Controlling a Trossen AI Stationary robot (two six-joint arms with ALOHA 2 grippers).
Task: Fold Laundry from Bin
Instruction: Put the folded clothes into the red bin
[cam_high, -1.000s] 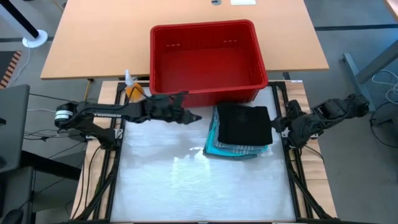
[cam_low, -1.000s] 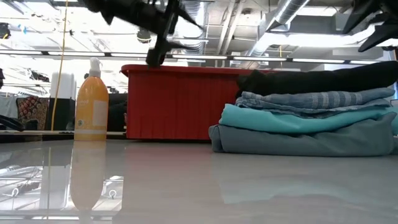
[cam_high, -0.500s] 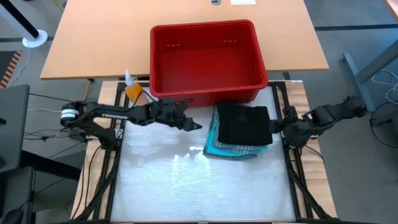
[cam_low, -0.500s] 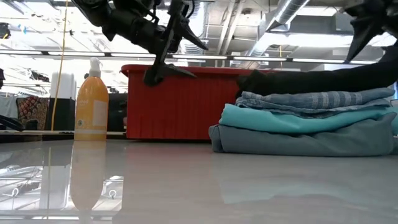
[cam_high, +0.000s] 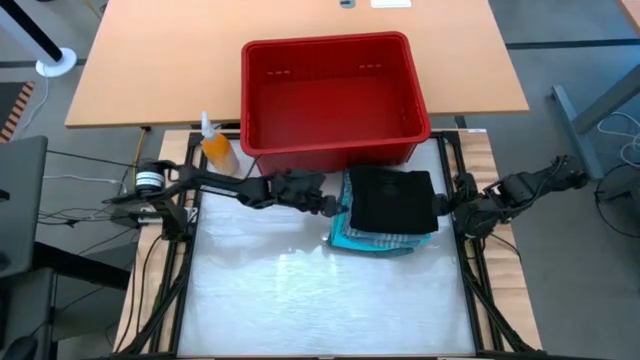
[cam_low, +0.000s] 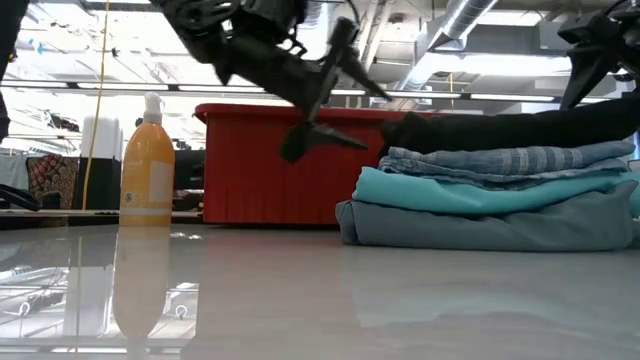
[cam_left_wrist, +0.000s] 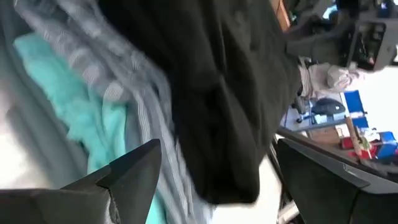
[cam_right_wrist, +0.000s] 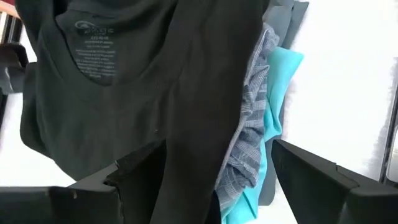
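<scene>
The laundry lies folded in a stack (cam_high: 385, 212) on the white table, in front of the red bin (cam_high: 330, 95). In the stack a grey-green garment (cam_low: 480, 226) is at the bottom, then a turquoise one (cam_low: 440, 190), a striped shirt (cam_low: 500, 160) and a black garment (cam_low: 520, 128) on top. My left gripper (cam_low: 372, 122) is open, slanting down at the stack's left edge, just short of it. My right gripper (cam_right_wrist: 217, 174) hangs open over the stack's right edge. The black garment (cam_right_wrist: 124, 81) covers the left and middle of the right wrist view.
An orange spray bottle (cam_high: 215, 150) stands at the table's far left, beside the bin. The bin's inside (cam_high: 330, 85) shows only its red floor. The white table (cam_high: 300, 290) stretches bare toward the near edge. Metal frame rails (cam_high: 185, 260) run along both sides.
My left gripper has reached toward the table's right edge and down, from in front of the bin to the stack's left edge. My right gripper has sunk a little at the stack's right edge and rolled. The stack has kept still.
</scene>
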